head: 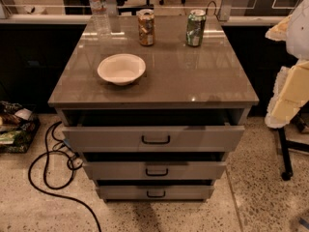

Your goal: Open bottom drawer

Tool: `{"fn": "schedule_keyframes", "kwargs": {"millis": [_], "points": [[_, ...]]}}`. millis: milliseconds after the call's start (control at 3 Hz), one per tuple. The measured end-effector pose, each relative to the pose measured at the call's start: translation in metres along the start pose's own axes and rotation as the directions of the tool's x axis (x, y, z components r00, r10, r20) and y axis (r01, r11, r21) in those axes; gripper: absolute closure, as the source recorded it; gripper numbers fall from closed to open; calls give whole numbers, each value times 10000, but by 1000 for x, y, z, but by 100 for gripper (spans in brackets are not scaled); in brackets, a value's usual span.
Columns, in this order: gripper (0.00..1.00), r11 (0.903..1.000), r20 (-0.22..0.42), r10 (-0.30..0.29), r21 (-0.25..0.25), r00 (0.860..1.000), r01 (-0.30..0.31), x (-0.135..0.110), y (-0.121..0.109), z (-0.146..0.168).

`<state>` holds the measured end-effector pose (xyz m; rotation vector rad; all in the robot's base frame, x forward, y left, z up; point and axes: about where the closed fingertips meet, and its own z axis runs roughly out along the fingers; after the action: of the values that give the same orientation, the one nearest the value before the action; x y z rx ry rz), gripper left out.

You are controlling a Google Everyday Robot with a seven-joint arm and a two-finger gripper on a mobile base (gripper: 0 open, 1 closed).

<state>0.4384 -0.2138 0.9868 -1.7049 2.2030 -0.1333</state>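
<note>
The grey cabinet (72, 93) has three drawers stacked at its front. The bottom drawer (120, 193) is the lowest and narrowest, with a small black bar handle (155, 194). A dark gap shows above its front panel, as with the middle drawer (111, 170) and the top drawer (106, 139) above it. My gripper (282, 112) is on the pale arm at the right edge of the view. It is to the right of the cabinet, higher than the cabinet top. It is well apart from the bottom drawer's handle.
On the cabinet top stand a white bowl (121, 68), a water bottle (98, 8), a brown can (146, 27) and a green can (195, 28). A black cable (46, 170) loops on the floor at the left. A black stand leg (285, 153) is at the right.
</note>
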Motion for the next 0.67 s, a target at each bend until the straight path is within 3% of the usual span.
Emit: {"fn": "schedule_keyframes", "kwargs": {"millis": [333,667], "points": [[0,10000,1,0,2,10000,0,0,0,0],[0,9997,-338,-228,-36,9992,227,-3,7,23]]}}
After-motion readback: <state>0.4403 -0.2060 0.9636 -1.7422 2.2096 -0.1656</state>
